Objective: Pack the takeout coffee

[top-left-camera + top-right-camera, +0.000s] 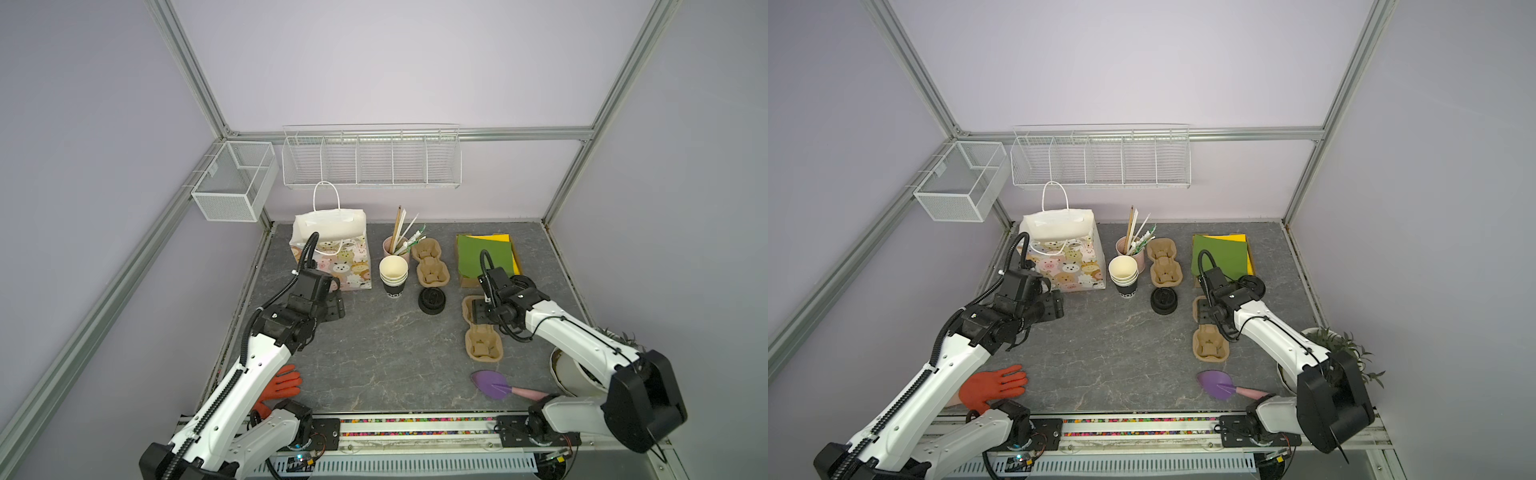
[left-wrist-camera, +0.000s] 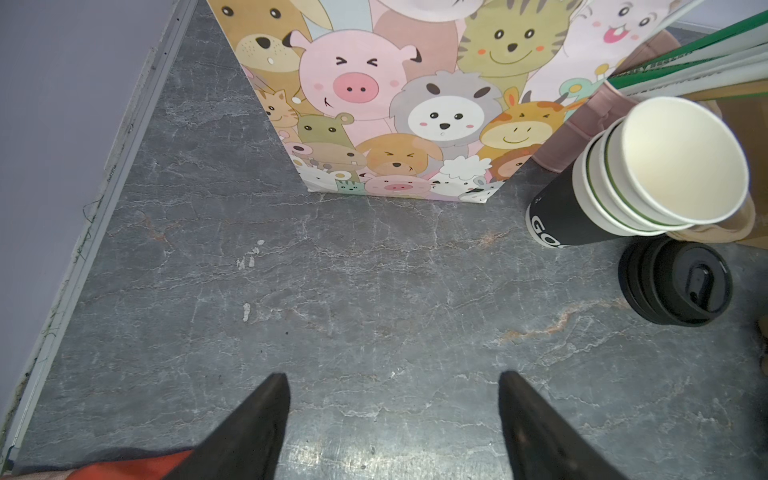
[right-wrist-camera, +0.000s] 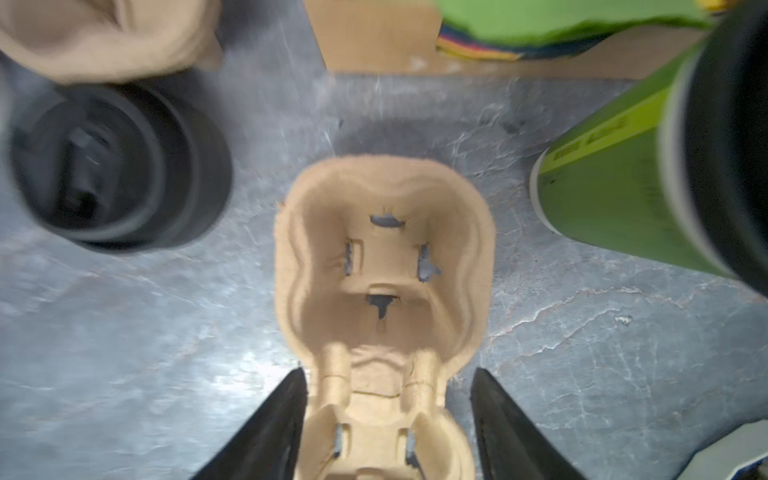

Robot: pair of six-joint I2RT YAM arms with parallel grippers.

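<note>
Above the surface (image 1: 374, 353) at right, the right claw (image 1: 476, 312) stands spread astride the neck of a pulp cup carrier (image 3: 382, 257), gripping nothing. Just beyond, at the claw's 2 o'clock, the takeout coffee (image 3: 615, 199) stands upright near the carrier, black lid on. The left claw (image 2: 392, 415), at 9 o'clock, is spread too.

Grey marbled tabletop (image 1: 374, 353), animal-print paper bag (image 1: 345, 266) back left, pink cup of straws (image 1: 388, 247), stack of paper cups (image 1: 393, 278), black lids (image 1: 432, 300), back cup carrier (image 1: 429, 264), front cup carrier (image 1: 484, 345), box of coloured paper (image 1: 486, 253), green lidded cup (image 3: 623, 195), purple trowel (image 1: 492, 384), orange glove (image 1: 284, 384), potted plant (image 1: 1337, 340).
</note>
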